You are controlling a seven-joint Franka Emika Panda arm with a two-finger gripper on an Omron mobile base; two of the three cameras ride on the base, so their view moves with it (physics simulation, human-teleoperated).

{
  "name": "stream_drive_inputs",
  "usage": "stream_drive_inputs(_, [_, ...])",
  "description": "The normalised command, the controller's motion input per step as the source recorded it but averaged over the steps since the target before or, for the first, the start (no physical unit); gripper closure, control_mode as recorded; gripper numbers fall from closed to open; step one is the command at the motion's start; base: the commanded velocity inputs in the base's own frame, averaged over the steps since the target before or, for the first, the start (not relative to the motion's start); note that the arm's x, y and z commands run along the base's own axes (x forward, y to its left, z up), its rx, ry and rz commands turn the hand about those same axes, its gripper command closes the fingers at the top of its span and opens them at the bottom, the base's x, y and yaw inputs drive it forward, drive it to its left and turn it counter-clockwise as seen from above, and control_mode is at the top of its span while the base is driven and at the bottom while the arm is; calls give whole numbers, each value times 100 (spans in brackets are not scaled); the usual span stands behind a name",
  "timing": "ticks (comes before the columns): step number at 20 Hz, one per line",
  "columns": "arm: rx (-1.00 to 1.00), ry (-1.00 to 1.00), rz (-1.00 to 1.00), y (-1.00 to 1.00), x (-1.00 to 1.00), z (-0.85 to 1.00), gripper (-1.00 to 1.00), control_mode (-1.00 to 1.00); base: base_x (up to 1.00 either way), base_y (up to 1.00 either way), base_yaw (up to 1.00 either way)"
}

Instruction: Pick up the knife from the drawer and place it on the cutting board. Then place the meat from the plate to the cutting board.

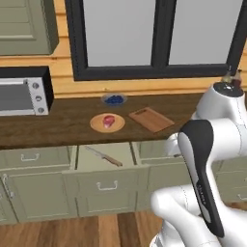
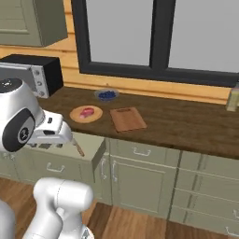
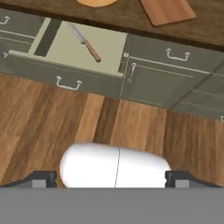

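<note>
The drawer (image 1: pixel 126 155) stands pulled out below the counter. In it lies the knife (image 1: pixel 103 156), blade to the left, brown handle to the right. In the hand view the knife (image 3: pixel 85 42) rests on the pale floor of the drawer (image 3: pixel 109 46). On the counter, the meat (image 1: pixel 109 120) sits on the round plate (image 1: pixel 98 126), and the cutting board (image 1: pixel 151 119) lies bare just right of it. My gripper (image 3: pixel 112 178) hangs over the wooden floor in front of the cabinets, short of the drawer. It is open, with nothing between its wide-set fingertips.
A glass bowl of blue berries (image 1: pixel 114 99) stands behind the plate. A toaster oven (image 1: pixel 24 90) sits on the counter's left and a bottle (image 2: pixel 233 97) at its far right. Closed drawer fronts and doors (image 3: pixel 175 76) flank the open drawer.
</note>
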Motion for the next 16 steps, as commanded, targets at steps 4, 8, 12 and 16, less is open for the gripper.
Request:
stream_drive_inputs(4, [0,0,0,0,0,0,-100,100,75,-100,26])
stream_drive_inputs(8, [0,0,0,0,0,0,-100,100,79,-77,26])
stream_drive_inputs(12, [0,0,0,0,0,0,-100,100,39,-17,30])
stream_drive_inputs(16, [0,0,0,0,0,0,-100,100,26,6,29])
